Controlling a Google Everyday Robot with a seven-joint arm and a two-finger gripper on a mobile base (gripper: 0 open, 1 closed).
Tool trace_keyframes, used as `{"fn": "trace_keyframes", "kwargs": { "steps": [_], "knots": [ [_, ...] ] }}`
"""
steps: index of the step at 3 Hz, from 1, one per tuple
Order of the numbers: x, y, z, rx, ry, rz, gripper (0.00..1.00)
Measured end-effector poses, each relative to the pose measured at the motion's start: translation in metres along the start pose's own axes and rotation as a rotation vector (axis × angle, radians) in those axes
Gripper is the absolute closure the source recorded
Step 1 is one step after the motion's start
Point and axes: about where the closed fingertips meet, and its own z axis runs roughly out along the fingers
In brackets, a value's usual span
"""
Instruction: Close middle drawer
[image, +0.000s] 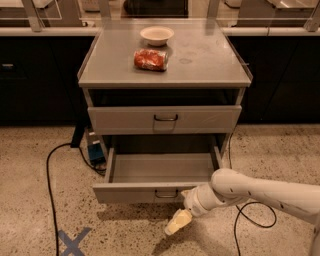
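Grey middle drawer (130, 192) open, claw (178, 222) just below its front.

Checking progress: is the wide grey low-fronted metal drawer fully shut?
No, the wide grey low-fronted metal drawer stands pulled out, tray exposed; the claw hangs below its front panel.

Robot lab: tool (177, 223) above speckled floor (25, 210)
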Motion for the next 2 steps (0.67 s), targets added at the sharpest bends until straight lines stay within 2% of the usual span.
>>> {"fn": "trace_keyframes", "kwargs": {
  "steps": [1,2],
  "knots": [
    [0.016,-0.008,0.015,-0.094,0.014,0.088,0.00],
    [0.012,-0.034,0.023,-0.140,-0.039,0.108,0.00]
  ]
}}
